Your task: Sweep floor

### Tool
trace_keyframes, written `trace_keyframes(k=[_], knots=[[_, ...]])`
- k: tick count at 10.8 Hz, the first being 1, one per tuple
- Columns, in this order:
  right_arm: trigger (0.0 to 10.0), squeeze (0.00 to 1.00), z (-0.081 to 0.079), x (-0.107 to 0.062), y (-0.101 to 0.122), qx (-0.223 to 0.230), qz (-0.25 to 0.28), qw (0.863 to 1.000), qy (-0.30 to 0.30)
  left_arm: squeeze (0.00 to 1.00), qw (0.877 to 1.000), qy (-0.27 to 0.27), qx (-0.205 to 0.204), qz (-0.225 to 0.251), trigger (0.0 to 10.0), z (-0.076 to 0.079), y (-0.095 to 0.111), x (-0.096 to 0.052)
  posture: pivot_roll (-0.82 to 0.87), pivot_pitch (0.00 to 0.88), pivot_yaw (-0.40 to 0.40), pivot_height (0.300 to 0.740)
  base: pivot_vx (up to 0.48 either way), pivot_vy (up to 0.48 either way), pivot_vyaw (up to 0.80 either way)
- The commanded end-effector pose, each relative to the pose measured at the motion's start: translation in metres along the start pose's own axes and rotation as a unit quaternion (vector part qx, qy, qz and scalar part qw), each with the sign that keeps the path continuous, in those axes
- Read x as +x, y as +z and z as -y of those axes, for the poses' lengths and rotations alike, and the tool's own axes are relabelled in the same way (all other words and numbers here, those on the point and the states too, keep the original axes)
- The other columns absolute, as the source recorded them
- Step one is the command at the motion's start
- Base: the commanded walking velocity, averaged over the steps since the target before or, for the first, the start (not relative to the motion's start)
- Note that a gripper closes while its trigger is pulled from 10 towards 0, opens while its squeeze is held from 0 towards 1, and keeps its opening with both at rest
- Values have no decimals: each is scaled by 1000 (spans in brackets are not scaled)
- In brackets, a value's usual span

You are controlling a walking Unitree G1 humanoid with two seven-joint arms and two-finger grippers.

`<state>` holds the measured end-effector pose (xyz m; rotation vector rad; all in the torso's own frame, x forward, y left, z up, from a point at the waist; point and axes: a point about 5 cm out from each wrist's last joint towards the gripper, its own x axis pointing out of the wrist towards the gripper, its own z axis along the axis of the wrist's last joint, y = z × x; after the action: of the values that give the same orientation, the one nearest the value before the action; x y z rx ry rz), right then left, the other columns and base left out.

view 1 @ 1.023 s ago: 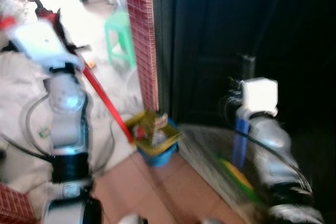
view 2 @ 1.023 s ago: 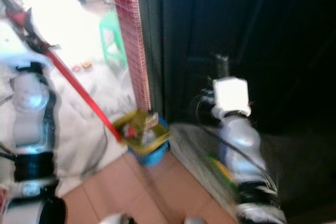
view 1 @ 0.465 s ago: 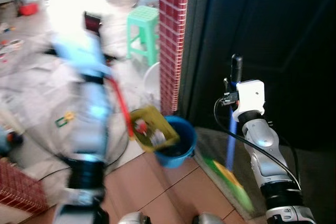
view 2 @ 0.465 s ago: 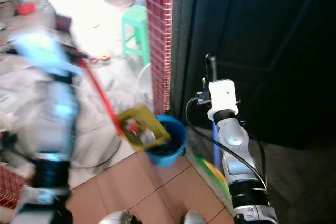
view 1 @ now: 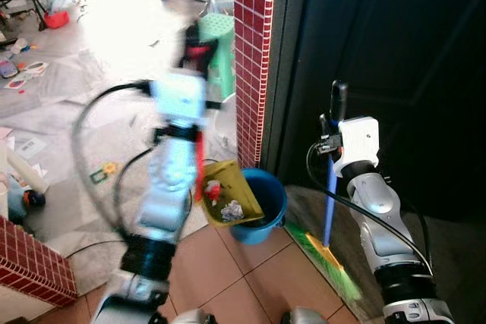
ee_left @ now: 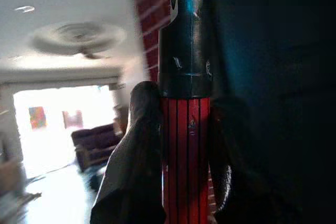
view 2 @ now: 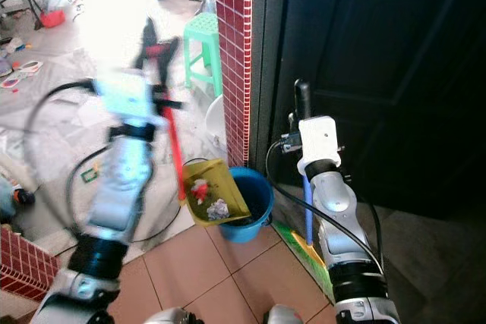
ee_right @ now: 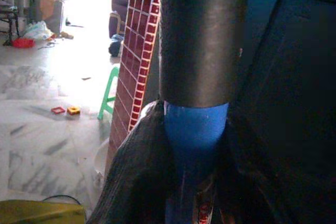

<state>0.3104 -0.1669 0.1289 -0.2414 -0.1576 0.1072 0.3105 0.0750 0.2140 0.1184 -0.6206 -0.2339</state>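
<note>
Left eye view: left hand (view 1: 199, 55), clamped on the red dustpan handle (ee_left: 185, 156), has raised the yellow dustpan (view 1: 226, 193) onto the blue bucket (view 1: 262, 204) rim; debris remains undumped. Right hand (view 1: 334, 115) grips the broom (view 1: 329, 218) upright.

Left arm raised and motion-blurred, forearm angled up and forward, its white wrist block uppermost; the left gripper (ee_left: 181, 150) has both black fingers (ee_left: 134, 156) clamped on a red handle. Right arm bent at the elbow, forearm near vertical and sharply rendered; the right gripper (ee_right: 194, 145) has its fingers (ee_right: 139, 177) closed around a blue handle below a black grip.
</note>
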Motion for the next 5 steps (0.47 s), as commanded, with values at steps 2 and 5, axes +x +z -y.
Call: trace_keyframes(k=[2, 5], knots=[[10000, 0, 4, 11, 16, -5, 36, 999, -9, 0, 982, -184, -13, 40, 10000, 49, 11, 7, -120, 0, 82, 740, 0, 0, 0], [10000, 0, -2, 10, 16, -4, 39, 999, -5, 0, 911, -401, 45, 87, 10000, 93, 22, -3, -123, 0, 84, 740, 0, 0, 0]])
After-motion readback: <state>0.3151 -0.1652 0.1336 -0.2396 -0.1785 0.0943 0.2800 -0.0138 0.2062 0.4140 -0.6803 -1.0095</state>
